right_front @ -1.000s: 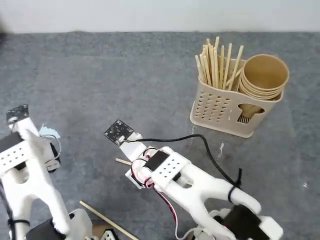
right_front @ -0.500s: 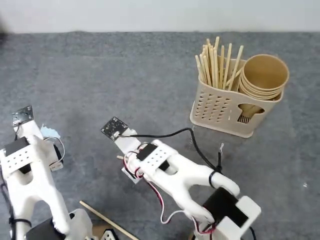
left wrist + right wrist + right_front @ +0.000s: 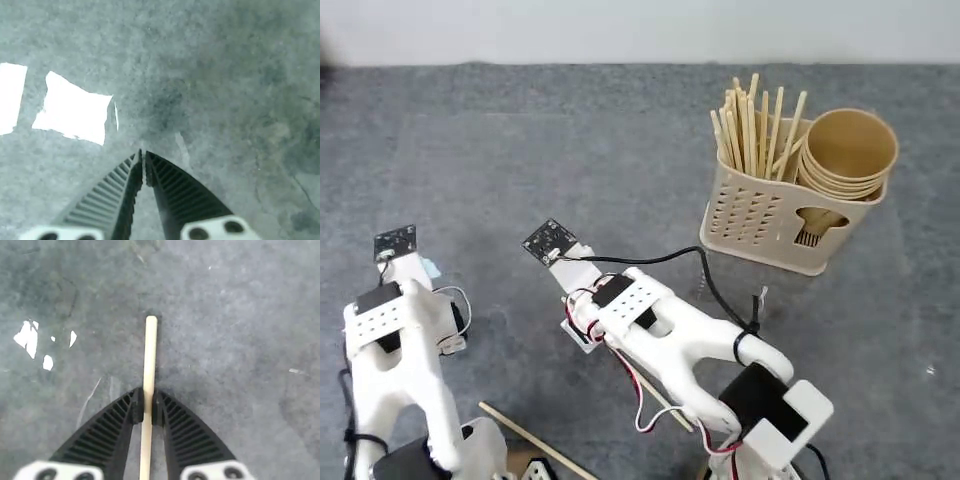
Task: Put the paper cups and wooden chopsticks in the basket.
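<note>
Grey mat (image 3: pixel 570 150) covers the table.

High view: the basket (image 3: pixel 760 225) stands at the far right of the mat, well apart from both arms. As seen from this camera, a stack of paper cups (image 3: pixel 847 150) sits in its right compartment and a bundle of upright chopsticks (image 3: pixel 752 120) in its left compartment. A loose chopstick (image 3: pixel 535 440) lies flat on the mat at the near edge, between the two arm bases.

Right wrist view: the right gripper (image 3: pixel 145 407) is clenched on a gripped chopstick (image 3: pixel 149 355). The stick runs lengthwise between the fingertips and its free end projects forward past them, low over the mat. Whether it touches the mat cannot be told.

Left wrist view: the left gripper (image 3: pixel 142 159) is closed, fingertips pressed together, aimed down at the mat.
</note>
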{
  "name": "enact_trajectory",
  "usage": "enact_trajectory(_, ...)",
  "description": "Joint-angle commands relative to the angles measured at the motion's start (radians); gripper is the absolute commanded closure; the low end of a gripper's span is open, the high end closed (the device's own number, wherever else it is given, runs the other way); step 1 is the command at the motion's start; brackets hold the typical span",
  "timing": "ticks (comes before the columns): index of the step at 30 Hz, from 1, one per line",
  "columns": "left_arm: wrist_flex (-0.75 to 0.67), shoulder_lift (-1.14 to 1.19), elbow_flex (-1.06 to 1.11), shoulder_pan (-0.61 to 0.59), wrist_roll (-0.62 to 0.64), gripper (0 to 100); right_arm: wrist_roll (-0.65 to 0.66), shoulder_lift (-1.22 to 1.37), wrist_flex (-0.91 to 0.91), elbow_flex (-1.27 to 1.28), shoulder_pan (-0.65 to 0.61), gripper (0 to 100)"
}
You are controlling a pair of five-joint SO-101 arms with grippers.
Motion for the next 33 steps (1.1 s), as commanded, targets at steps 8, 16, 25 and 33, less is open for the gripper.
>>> enact_trajectory(8, -0.04, -0.003, 0.008, 0.012, -0.002, 99, 0.091, -0.562, 0.239, -0.023, 0.12, 99.1)
enact_trajectory(16, -0.04, -0.002, 0.008, 0.012, -0.002, 99, 0.144, -0.889, 0.314, -0.221, 0.243, 99.1)
enact_trajectory(25, -0.04, -0.002, 0.008, 0.012, -0.002, 99, 0.138, -0.881, 0.151, -0.505, 0.479, 99.1)
enact_trajectory(33, -0.044, -0.002, 0.008, 0.012, -0.002, 99, 0.137, -0.888, -0.317, -0.354, 0.63, 99.1)
